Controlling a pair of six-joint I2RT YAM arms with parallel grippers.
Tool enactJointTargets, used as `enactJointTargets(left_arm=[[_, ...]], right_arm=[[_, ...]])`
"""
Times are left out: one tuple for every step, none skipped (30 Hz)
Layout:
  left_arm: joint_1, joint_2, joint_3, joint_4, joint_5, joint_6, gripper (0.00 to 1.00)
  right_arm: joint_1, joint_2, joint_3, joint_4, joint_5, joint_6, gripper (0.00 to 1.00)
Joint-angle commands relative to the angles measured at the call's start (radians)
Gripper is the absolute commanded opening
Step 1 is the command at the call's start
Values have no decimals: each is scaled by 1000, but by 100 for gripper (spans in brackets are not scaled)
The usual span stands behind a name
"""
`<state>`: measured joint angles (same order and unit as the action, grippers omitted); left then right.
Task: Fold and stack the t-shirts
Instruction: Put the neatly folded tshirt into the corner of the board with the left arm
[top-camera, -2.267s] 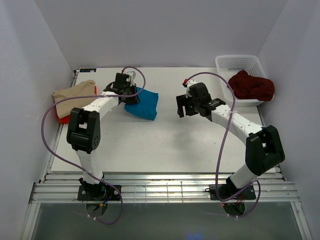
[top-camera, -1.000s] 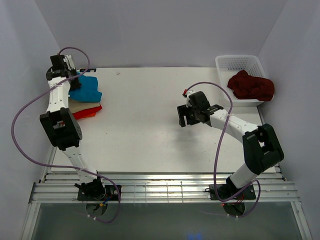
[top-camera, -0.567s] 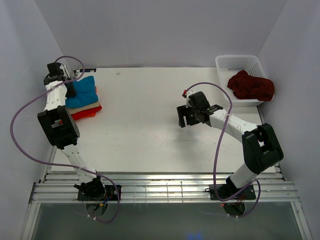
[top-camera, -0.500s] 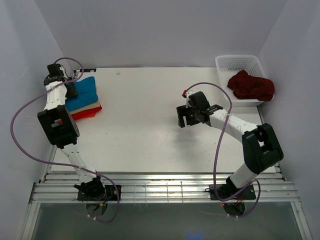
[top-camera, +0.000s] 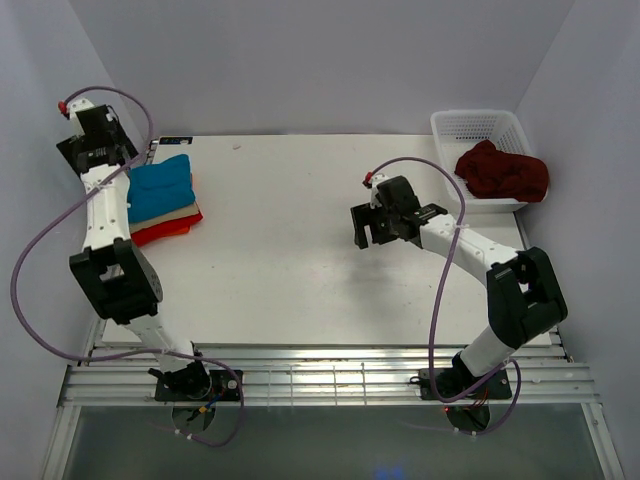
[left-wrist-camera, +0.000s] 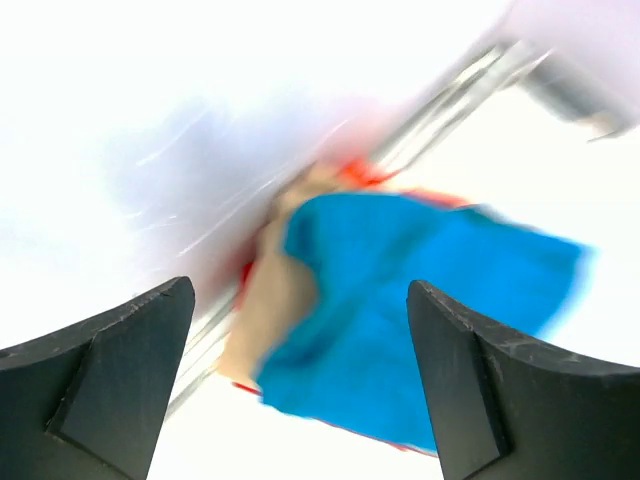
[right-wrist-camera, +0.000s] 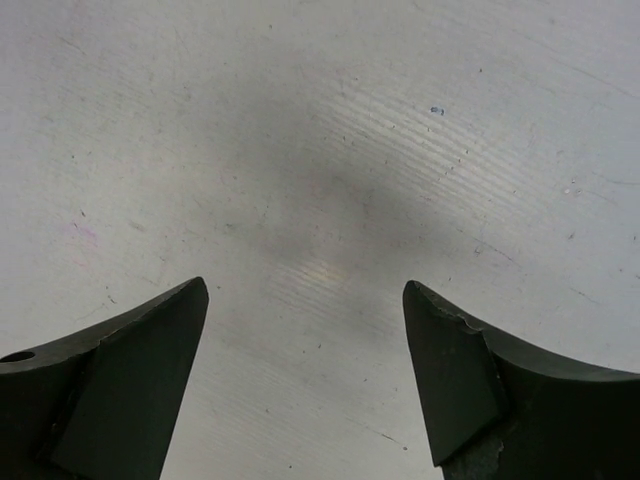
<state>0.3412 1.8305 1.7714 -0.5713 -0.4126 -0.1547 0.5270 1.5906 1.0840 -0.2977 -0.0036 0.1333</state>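
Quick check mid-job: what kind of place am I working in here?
Probably a lab test cell rather than a home: a white table enclosed by plain white walls, with the left arm and right arm bolted to an aluminium rail at its near edge.

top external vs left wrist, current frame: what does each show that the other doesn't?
Only top external: the maroon t-shirt heaped in the white basket, and the right hand over the table.
Only left wrist: the left hand is open, with nothing between its fingers. The picture is blurred.
Both: the stack at the table's far-left corner, with the teal t-shirt on top, the beige t-shirt under it and the red t-shirt at the bottom.
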Motion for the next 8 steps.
enactJointTargets(left_arm=[[-143,-235,-96,212,-28,10,98],[-184,-256,-125,247,36,6,98],[-197,-276,-189,260,79,-12,98],[-203,-318,-226,269,133,-72,98],[-206,-338,-266,301,187,-98,98],[-209,-359,-362,324,269,-117,98],[-212,-413,-416,397,305,-124,98],[-218,-440,-470,434,337,-132,98]], right_arm=[[4,-53,71,11,17,-14,85],[4,-61,82,-3,49,-17,85],[4,-66,91,-7,59,-23,85],[5,-72,108,-15,68,-30,85],[5,-89,112,-26,91,-40,85],[4,-101,113,-21,106,-46,83],[2,-112,120,-21,123,-60,84],[1,-130,128,-32,167,-66,86]])
